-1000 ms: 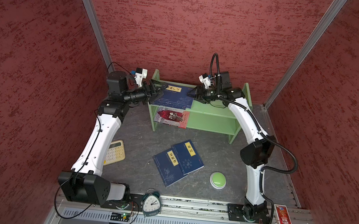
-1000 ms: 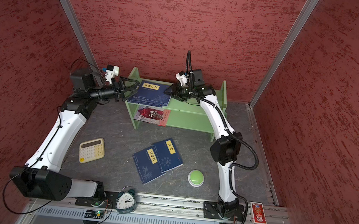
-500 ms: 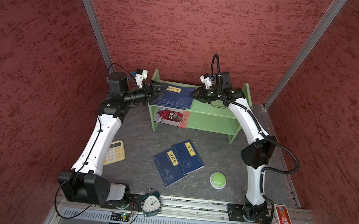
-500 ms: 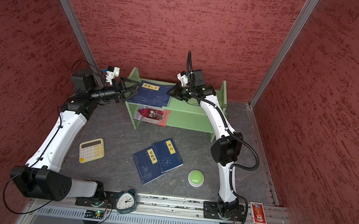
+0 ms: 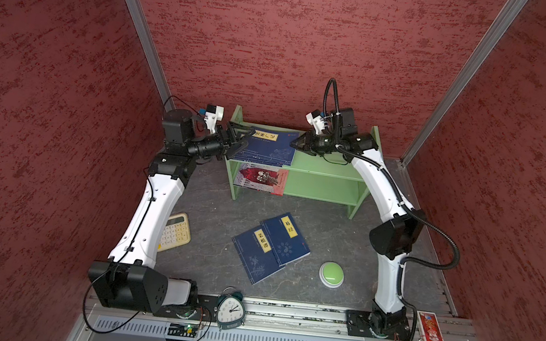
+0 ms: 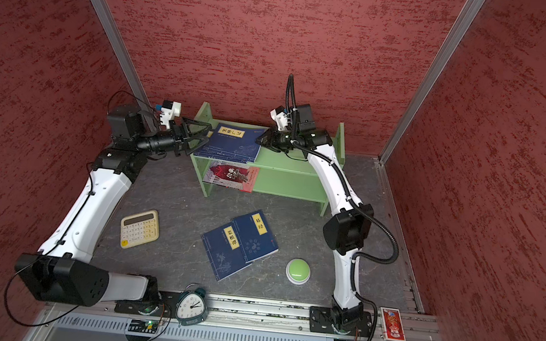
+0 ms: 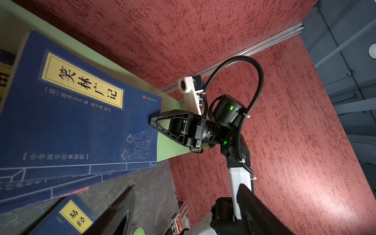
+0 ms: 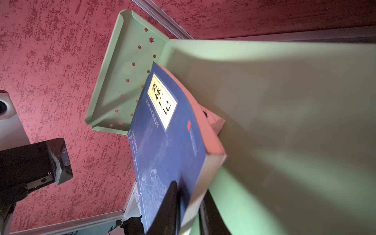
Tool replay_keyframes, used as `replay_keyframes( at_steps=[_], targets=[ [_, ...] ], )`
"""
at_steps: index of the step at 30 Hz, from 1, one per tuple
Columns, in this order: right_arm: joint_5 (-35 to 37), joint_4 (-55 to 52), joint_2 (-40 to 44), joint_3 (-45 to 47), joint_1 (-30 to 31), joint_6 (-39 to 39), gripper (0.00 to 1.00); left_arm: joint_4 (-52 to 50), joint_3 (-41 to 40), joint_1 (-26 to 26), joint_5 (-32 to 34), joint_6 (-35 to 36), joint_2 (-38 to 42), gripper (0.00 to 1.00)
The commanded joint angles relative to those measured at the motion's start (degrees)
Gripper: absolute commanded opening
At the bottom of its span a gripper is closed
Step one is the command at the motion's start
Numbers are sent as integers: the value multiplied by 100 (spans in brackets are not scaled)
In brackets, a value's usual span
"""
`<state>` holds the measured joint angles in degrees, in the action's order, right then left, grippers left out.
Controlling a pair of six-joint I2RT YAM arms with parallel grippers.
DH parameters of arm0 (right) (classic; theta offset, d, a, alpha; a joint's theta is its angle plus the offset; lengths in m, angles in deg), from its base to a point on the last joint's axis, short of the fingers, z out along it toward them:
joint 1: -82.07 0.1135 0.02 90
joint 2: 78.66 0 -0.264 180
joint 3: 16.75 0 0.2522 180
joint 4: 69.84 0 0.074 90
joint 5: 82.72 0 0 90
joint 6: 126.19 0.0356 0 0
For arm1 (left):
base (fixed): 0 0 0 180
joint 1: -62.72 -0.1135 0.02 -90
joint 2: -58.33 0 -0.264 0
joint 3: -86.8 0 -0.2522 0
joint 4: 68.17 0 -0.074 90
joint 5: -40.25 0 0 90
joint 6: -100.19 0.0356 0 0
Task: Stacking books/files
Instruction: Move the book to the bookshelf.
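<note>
Pinching the right edge of the navy book is the right gripper; left gripper is hovering spread beside its opposite edge.

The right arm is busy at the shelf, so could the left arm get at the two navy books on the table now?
Probably yes: the left gripper is open and holds nothing, and the two navy books lie flat in the open.

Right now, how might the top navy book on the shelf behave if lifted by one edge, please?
Probably floppy: the top navy book bows where the right end effector pinches it. Likely light, as it looks thin. Its cover shows glare, so it may slip.
</note>
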<state>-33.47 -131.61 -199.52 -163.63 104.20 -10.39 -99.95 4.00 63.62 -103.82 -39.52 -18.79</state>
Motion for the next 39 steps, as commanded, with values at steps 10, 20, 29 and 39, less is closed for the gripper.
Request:
replay_keyframes(
  at_steps=[10,20,29,39],
  targets=[
    [-790,18,126,26,-29,-477,19,160,7,-30,1,-122,155,79],
    [-733,-270,3,-173,-36,-767,18,132,19,-38,18,-104,164,79],
    [-871,-578,-29,-453,-197,-972,18,106,-1,-47,56,-91,198,79],
    [-1171,-875,-200,-713,-385,-1075,18,105,-10,-49,88,-91,180,79]
  ],
)
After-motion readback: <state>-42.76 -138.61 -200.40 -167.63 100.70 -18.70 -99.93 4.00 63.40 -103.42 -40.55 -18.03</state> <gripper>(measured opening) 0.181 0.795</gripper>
